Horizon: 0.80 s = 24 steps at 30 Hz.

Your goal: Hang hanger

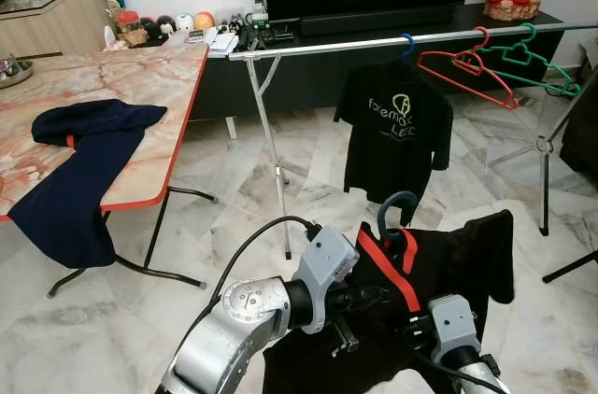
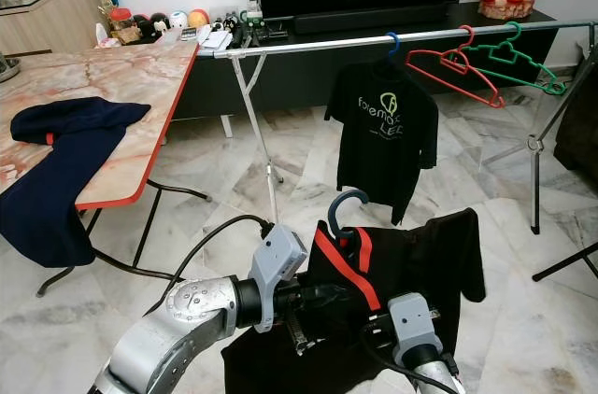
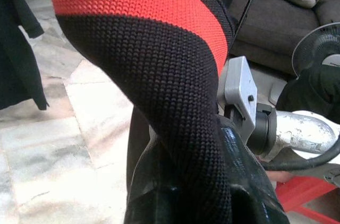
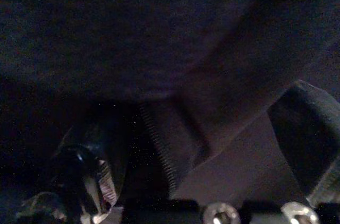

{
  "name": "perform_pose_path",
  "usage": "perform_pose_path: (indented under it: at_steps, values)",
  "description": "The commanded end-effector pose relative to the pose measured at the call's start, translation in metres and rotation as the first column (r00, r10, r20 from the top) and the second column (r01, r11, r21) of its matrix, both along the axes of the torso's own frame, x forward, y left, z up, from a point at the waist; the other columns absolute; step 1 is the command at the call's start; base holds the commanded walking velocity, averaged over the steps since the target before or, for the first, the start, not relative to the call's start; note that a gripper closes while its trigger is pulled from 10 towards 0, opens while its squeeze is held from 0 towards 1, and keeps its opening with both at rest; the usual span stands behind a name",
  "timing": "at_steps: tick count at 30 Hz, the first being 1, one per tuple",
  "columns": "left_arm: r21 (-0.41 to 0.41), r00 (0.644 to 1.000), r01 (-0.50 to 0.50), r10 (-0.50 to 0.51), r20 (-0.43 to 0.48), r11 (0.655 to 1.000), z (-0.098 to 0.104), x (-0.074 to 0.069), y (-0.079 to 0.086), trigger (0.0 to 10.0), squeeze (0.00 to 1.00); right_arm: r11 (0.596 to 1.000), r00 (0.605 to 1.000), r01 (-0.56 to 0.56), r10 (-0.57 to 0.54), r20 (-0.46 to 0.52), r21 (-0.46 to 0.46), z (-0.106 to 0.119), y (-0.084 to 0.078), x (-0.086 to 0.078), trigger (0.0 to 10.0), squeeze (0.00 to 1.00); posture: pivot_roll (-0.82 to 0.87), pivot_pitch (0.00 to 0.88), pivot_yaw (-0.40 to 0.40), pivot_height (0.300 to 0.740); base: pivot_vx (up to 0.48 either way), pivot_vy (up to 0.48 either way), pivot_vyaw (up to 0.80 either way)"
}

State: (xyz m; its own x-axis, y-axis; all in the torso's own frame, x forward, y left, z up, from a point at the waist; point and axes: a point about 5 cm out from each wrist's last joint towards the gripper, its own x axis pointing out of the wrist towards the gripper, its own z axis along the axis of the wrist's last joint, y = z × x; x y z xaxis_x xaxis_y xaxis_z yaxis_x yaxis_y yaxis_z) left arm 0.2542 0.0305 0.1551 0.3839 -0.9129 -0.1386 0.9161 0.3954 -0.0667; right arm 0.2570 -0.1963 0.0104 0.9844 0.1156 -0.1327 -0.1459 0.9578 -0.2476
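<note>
Both grippers hold up a black shirt (image 1: 439, 273) with a red collar on a blue hanger (image 1: 397, 212) short of the rail (image 1: 374, 43), the left gripper (image 1: 369, 299) pinched on its collar, while I cannot tell the right gripper's (image 1: 416, 329) finger state under the cloth.

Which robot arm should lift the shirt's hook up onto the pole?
Probably the left. The left gripper reaches in just under the blue hanger hook, at the black shirt's red-striped collar, so it likely controls the hook. The right gripper sits lower under the cloth. The rail is up ahead.
</note>
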Motion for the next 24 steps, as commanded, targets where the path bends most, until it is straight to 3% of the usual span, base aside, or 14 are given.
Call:
perform_pose_path:
  at_steps: [1,24]
  values:
    - [-0.012,0.999,0.012,-0.012,0.035,1.000,0.0078,-0.0008,-0.0014,10.0,0.00,1.000,1.000,0.013,-0.013,0.007,0.010,0.0018,0.0005,0.0027,0.0,0.00,-0.01,0.058,0.050,0.740,0.000,0.000,0.00]
    - [0.032,0.999,-0.036,0.035,0.028,0.999,-0.0014,0.0024,0.0043,10.0,0.00,0.999,0.999,0.031,-0.031,0.022,0.012,0.0021,0.0034,0.0025,0.0,0.00,-0.01,0.053,0.050,0.740,0.000,0.000,0.00]
